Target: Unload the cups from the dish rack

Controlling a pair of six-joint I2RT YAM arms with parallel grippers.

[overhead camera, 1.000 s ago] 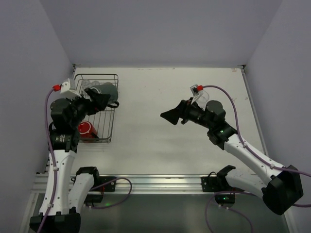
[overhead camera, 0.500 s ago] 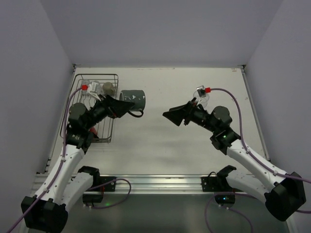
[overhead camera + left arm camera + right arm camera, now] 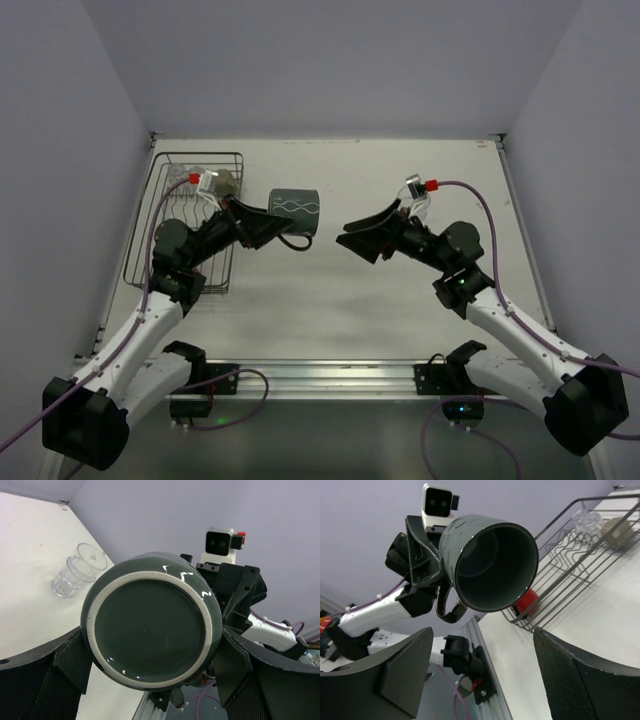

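Now lifted out of the dish rack (image 3: 200, 154) to over mid-table, dark green mug (image 3: 297, 210) pinched by left gripper (image 3: 266, 228) faces spread right gripper (image 3: 360, 240); 1 cup effectively unloaded, handover likely.

Dark green mug (image 3: 150, 630): glossy glazed ceramic w/ bright highlights; base ring pale, matt, looks unglazed. Tumblers (image 3: 77, 572): clear, smooth, glass or plastic, can't tell. Dish rack (image 3: 200, 154): thin dark metal wire. Right gripper (image 3: 350, 238) fingers (image 3: 405, 670): matt black plastic, pads finely mesh-textured. Table (image 3: 400, 300): matt off-white, smooth.
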